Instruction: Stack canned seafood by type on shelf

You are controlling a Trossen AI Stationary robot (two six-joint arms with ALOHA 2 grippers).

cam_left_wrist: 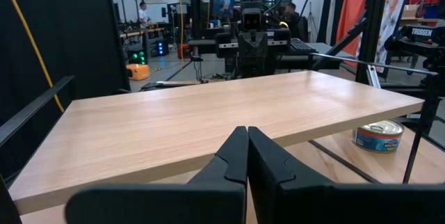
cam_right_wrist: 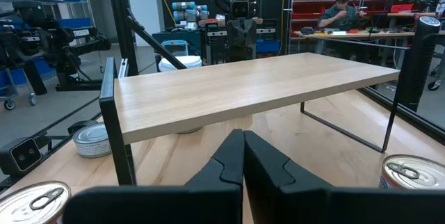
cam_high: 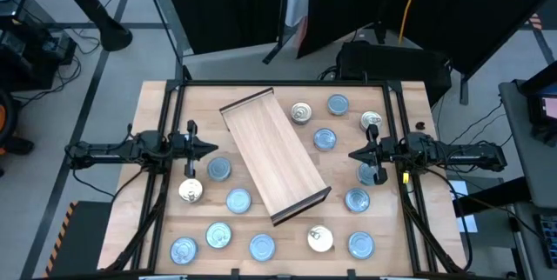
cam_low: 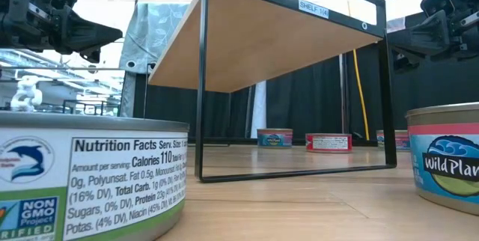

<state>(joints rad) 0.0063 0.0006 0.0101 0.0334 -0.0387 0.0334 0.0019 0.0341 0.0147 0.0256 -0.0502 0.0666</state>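
Light-wood shelf [cam_high: 274, 156] on dark frame, standing diagonally mid-tabletop [cam_high: 157, 115], top bare. Canned seafood: flat round tins scattered on the tabletop around it; blue-topped tin [cam_high: 218, 169] just beside its left edge, gold-topped tin [cam_high: 301, 112] near its far right side. Left gripper [cam_high: 211, 150], fingers closed, empty, beside shelf's left. Right gripper [cam_high: 354, 154], fingers closed, empty, at shelf's right.

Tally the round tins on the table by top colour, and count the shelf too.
Round flat tins with light-blue tops: 10
Round flat tins with silvery-gold pull-tab tops: 4
Long light-wood shelf with dark end frames: 1
Total: 15
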